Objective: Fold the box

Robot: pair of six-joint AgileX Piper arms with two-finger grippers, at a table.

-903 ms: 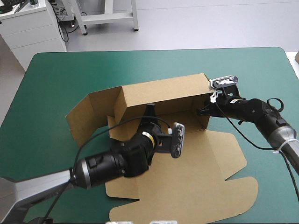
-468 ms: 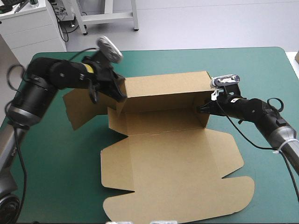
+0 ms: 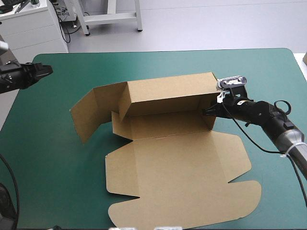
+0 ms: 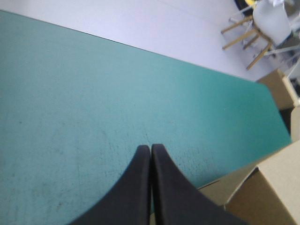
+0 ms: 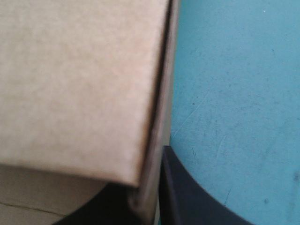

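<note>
The brown box (image 3: 177, 172) lies at mid-table with its wide lid flat toward the near edge. Its long back wall (image 3: 168, 91) stands raised, and a left flap (image 3: 91, 112) is swung outward. My right gripper (image 3: 207, 112) is at the box's right end, shut on the upright end wall (image 5: 154, 117), with the board between its black fingers (image 5: 187, 197). My left gripper (image 3: 45, 72) hovers at the table's far left, well away from the box. It is shut with nothing in it (image 4: 150, 149), and a box corner (image 4: 267, 187) shows beside it.
The teal-green cover (image 3: 57, 163) surrounds the box on all sides. A bit of brown board (image 3: 304, 58) shows just past the table's right edge. The far edge of the table (image 3: 158, 51) runs behind the box.
My left arm was over the box's floor, went to the back wall's left end, then drew back to the table's far left. The left flap has stayed swung outward. The right gripper has kept its hold.
</note>
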